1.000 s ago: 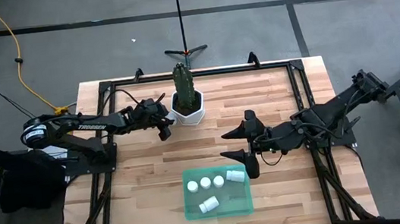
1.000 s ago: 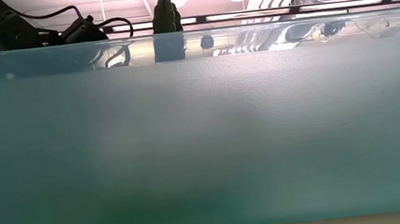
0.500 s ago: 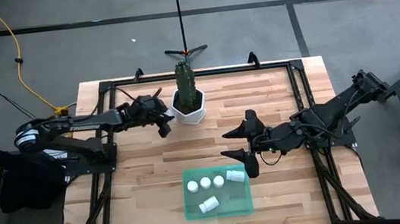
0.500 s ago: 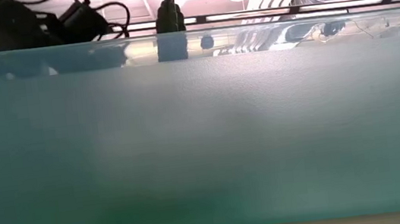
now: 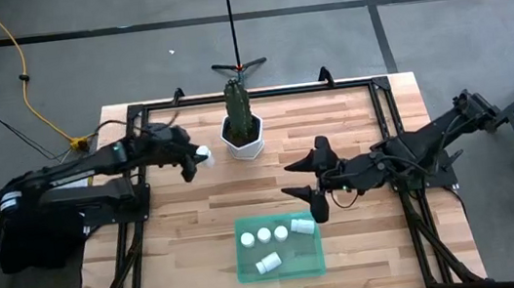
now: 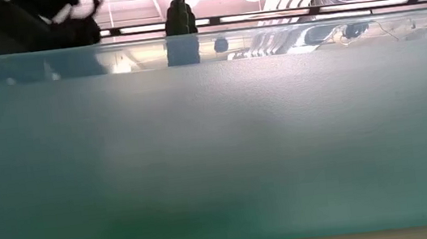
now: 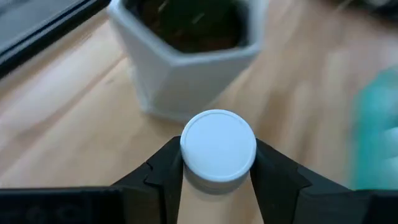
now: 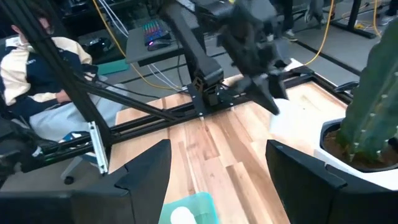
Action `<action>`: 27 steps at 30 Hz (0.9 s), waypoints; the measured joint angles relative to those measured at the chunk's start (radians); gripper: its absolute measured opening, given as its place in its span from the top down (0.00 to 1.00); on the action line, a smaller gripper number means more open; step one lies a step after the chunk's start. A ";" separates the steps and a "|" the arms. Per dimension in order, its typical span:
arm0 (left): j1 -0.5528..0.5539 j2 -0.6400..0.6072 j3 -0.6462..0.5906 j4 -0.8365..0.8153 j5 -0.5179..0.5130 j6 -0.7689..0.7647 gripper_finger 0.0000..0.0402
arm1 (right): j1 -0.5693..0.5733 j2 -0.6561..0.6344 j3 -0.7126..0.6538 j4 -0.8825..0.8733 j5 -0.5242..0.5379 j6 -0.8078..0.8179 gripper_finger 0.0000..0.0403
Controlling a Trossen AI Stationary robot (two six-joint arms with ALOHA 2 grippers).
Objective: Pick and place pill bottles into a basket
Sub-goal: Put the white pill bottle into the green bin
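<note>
High view: five bottles (image 5: 272,240) already lie in the basket (image 5: 316,261). The sixth bottle (image 5: 201,155) is clamped in the left gripper (image 5: 195,159), near the pot (image 5: 241,138), well apart from the basket. The right gripper (image 5: 303,180) hangs wide and empty beside the basket. One placement remains.

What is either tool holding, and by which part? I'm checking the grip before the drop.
The left tool clamps a pill bottle by its sides, just under the cap. The right tool is open and holds nothing.
</note>
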 joint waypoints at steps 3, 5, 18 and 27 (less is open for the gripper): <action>0.000 -0.091 0.000 0.000 0.088 -0.095 0.53 | -0.017 0.000 0.000 0.000 -0.003 -0.007 0.37; 0.000 -0.145 0.000 0.000 0.148 -0.151 0.53 | -0.026 0.000 0.000 0.000 -0.004 -0.014 0.37; -0.157 -0.263 0.000 0.241 0.375 -0.407 0.53 | -0.076 0.000 0.000 -0.001 -0.004 -0.017 0.37; -0.467 -0.124 0.000 0.393 0.126 -0.421 0.53 | -0.076 0.000 0.000 -0.002 0.032 -0.014 0.37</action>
